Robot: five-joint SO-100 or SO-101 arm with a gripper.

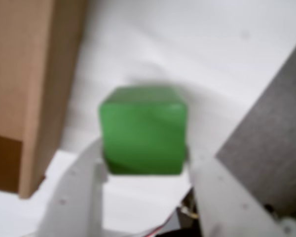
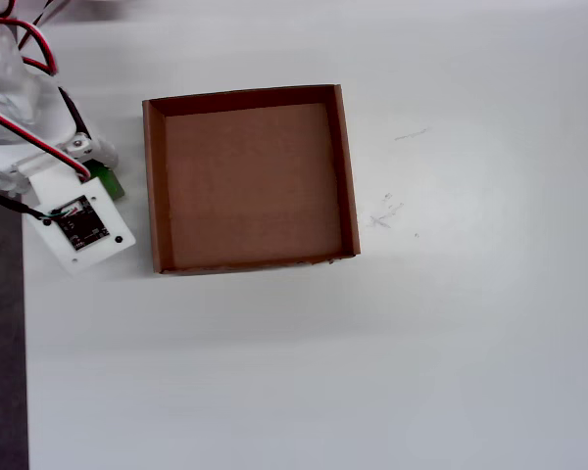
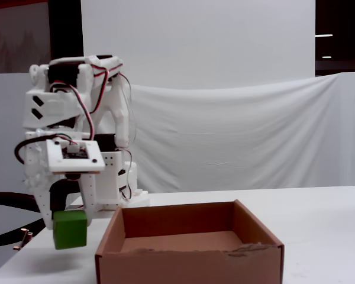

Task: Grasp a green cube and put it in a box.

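The green cube (image 1: 142, 129) fills the middle of the wrist view, pinched between my gripper's (image 1: 144, 159) two white fingers. In the fixed view the gripper (image 3: 70, 216) is shut on the cube (image 3: 70, 229), which hangs just above the table, left of the box (image 3: 189, 266). From overhead only a green sliver of the cube (image 2: 107, 182) shows beside the arm's camera board, a short way left of the box's left wall (image 2: 154, 186). The brown cardboard box is empty. Its outer wall (image 1: 39, 98) stands at the left of the wrist view.
The arm's white base with red wires (image 2: 10, 88) stands at the overhead view's top left corner. The white table's left edge (image 2: 24, 352) borders dark floor. A white cloth backdrop (image 3: 236, 136) hangs behind the table.
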